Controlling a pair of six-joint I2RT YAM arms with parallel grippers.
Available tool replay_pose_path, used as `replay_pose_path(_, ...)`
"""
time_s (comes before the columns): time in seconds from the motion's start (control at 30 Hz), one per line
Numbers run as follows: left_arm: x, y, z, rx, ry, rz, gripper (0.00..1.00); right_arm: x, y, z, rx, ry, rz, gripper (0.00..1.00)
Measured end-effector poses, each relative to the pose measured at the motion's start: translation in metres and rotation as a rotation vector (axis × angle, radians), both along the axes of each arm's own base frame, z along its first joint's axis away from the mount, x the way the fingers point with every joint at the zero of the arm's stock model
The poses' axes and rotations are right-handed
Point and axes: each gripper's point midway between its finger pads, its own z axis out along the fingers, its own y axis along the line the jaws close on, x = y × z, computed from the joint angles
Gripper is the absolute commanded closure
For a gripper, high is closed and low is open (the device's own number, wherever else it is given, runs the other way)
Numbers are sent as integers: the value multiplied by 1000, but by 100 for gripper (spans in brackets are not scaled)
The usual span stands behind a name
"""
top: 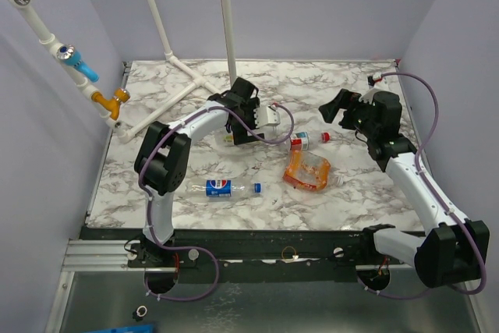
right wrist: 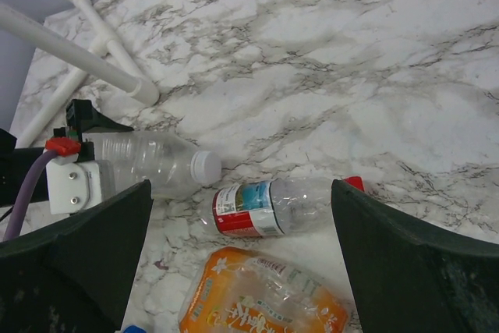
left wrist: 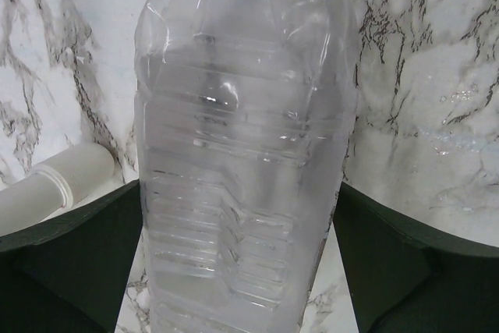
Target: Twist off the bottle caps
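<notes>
A large clear bottle [left wrist: 242,130] lies on the marble table [top: 366,193], and my left gripper [left wrist: 238,271] stands open around its ribbed body, one finger at each side. Its white cap [right wrist: 207,168] points right. Beside it lies a red-label bottle [right wrist: 257,207] with a red cap [right wrist: 355,183]. An orange-label bottle [right wrist: 265,298], crumpled, lies nearer, with a white cap [top: 341,182]. The blue Pepsi bottle [top: 222,187] lies near the front left. My right gripper [top: 334,107] hovers open above the table, right of the bottles, with nothing between its fingers [right wrist: 421,263].
White PVC pipes [top: 187,79] run across the back left of the table, and one pipe [left wrist: 54,189] lies just left of the clear bottle. A vertical pole [top: 228,21] rises behind the left arm. Purple walls enclose the table.
</notes>
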Motion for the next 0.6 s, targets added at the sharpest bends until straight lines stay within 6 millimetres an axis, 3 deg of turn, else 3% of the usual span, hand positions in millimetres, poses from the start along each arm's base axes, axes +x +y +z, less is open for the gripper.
replay_pose_path(0.2,-10,2,-8,6,26,-18,4,-1,3,0,5,1,18,0)
replay_pose_path(0.43,-41,11,-20,34,111,-33,3,-2,9,3,32,-2,45,0)
replay_pose_path(0.6,-59,17,-36,66,214,-5,25,-4,12,4,51,3,56,0)
